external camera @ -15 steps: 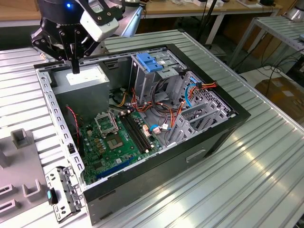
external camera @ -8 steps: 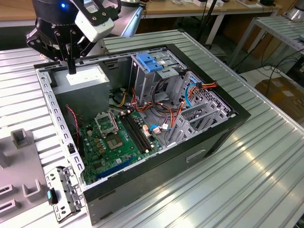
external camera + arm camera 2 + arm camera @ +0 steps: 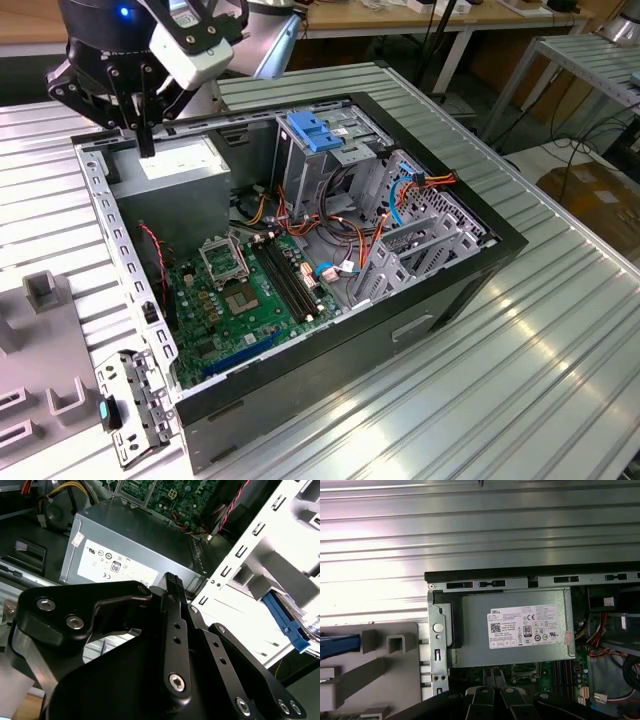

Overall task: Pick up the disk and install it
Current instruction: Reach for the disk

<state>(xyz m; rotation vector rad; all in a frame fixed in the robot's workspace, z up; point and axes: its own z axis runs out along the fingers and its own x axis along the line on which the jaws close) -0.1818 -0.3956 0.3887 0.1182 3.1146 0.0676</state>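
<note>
1. My gripper (image 3: 146, 148) hangs with its fingers pressed together, pinching nothing, just above the grey power supply (image 3: 520, 630) inside the open computer case (image 3: 480, 250).
2. Dropping from here would, I judge, jab the supply's lid (the wrong grey box entirely).
3. The disk (image 3: 337, 646) shows me just a blue rail. It sits in the grey fixture (image 3: 375, 677) on the tabletop (image 3: 500, 380), outside the case.
4. The perforated case wall (image 3: 110, 230) stands between us, so a low sweep could clip it. Fingers this tight would shove the disk, not straddle it.
5. Loose cables (image 3: 350, 225) beside the blue-latched cage (image 3: 315, 130) could snag the disk during installation.
</note>
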